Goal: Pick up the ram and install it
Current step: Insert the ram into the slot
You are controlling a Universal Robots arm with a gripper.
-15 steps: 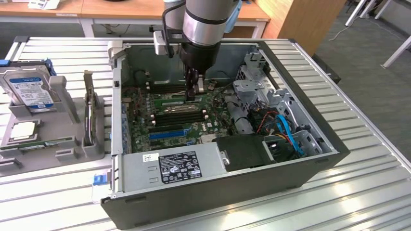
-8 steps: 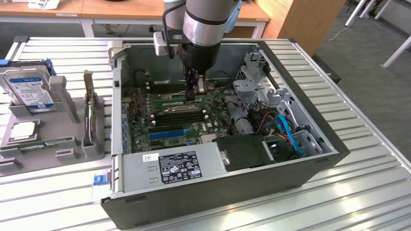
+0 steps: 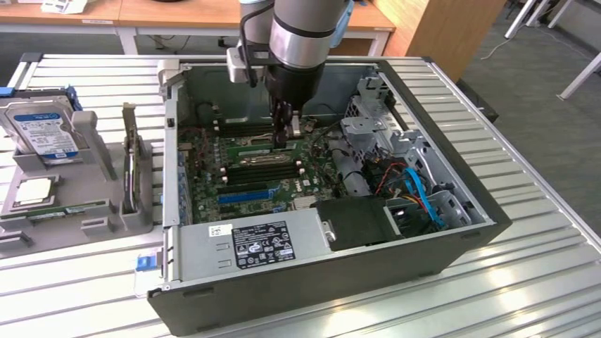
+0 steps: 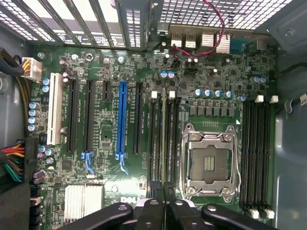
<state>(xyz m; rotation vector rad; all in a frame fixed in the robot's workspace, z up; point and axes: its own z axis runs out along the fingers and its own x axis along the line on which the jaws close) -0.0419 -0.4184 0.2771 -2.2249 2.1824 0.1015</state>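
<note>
Right now the ram (image 4: pixel 164 141) is pinched edge-on between the closed fingers of the gripper (image 3: pixel 284 134). Its thin green board runs along the line of two long black memory slots (image 4: pixel 154 143), and I cannot tell whether its lower edge has entered one or hangs just above. Taking the exterior view as a dial centred on the open case (image 3: pixel 469 201), the stick is down over the motherboard (image 4: pixel 216 72) at about eleven o'clock. My main worry is alignment. The slots lie so close together that a small sideways offset could, I judge, bring the board down on the plastic ridge between them. Pressing then would bow the stick or the motherboard beneath it. If the notch does not match the key, or the white end clips (image 4: pixel 153 94) are not swung out, the same push jams instead of seating. With the grip on such a thin edge, a tilt could also let the ram pivot between the pads. The CPU socket (image 4: pixel 211 163) lies just beside the slots, so a skidding stick might strike its frame. At around one o'clock the metal drive cage (image 3: pixel 376 130) stands near the arm's body, and the red wire (image 4: pixel 216 24) hangs over the board's far edge; either could catch if I drift. The power supply (image 3: pixel 253 243) at seven o'clock is well apart.
</note>
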